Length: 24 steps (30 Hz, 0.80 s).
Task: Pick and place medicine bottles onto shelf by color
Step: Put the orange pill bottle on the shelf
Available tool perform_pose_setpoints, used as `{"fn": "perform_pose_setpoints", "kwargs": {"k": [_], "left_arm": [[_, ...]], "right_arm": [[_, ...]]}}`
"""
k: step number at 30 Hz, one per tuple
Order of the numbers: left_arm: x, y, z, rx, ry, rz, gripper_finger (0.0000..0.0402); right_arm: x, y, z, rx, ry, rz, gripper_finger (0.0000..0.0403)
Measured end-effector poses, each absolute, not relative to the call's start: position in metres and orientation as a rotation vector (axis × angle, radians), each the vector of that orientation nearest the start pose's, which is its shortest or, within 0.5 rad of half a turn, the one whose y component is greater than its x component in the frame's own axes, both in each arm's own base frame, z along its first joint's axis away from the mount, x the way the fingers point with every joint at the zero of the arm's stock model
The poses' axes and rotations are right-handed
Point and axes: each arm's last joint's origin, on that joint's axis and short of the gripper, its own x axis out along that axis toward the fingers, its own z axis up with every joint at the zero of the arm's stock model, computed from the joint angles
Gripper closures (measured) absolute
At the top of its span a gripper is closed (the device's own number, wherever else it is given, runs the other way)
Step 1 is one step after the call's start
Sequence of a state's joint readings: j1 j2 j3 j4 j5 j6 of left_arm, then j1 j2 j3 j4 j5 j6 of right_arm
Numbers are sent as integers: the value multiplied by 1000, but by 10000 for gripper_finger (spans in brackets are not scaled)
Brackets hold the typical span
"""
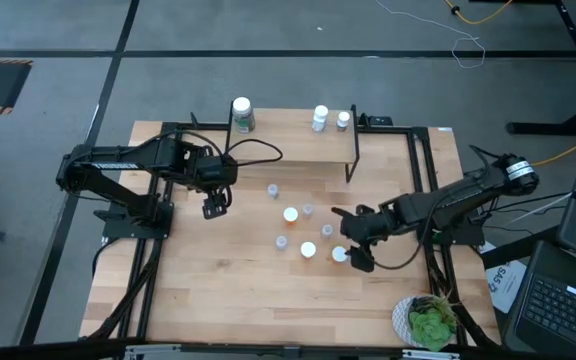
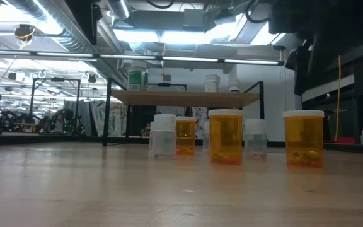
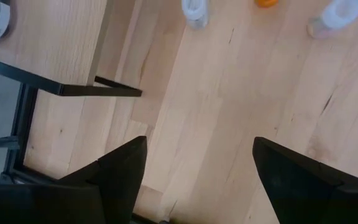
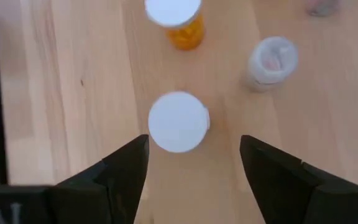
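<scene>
The shelf stands at the table's far side. It holds a larger white-capped bottle with a greenish label and two white bottles. Several small orange and clear bottles stand upright on the table in front of it. My right gripper is open, tipped down over a white-capped orange bottle. The bottle's cap lies just ahead of the fingertips and between them, and the fingers do not touch it. My left gripper is open and empty above bare table by the shelf's left legs.
A green plant in a white pot stands at the table's near right corner. Black frame rails run along both table sides. In the low view, orange bottles and clear ones stand in a row before the shelf.
</scene>
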State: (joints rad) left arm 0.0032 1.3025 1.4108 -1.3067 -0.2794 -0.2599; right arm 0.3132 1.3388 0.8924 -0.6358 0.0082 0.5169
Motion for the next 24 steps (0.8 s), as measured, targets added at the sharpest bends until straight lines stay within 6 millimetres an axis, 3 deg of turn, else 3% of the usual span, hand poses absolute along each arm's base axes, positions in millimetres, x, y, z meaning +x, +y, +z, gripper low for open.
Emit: {"fn": "perform_pose_setpoints", "kwargs": {"k": [9,17,24], "left_arm": [[224,9,356,-66,1123,397,113],[224,9,356,-66,1122,397,113],[224,9,356,-65,1122,397,113]], "right_arm": [[239,84,210,5,1032,204,149],[244,86,214,-66,954,256,149],[251,88,198,-104,1007,264,149]]}}
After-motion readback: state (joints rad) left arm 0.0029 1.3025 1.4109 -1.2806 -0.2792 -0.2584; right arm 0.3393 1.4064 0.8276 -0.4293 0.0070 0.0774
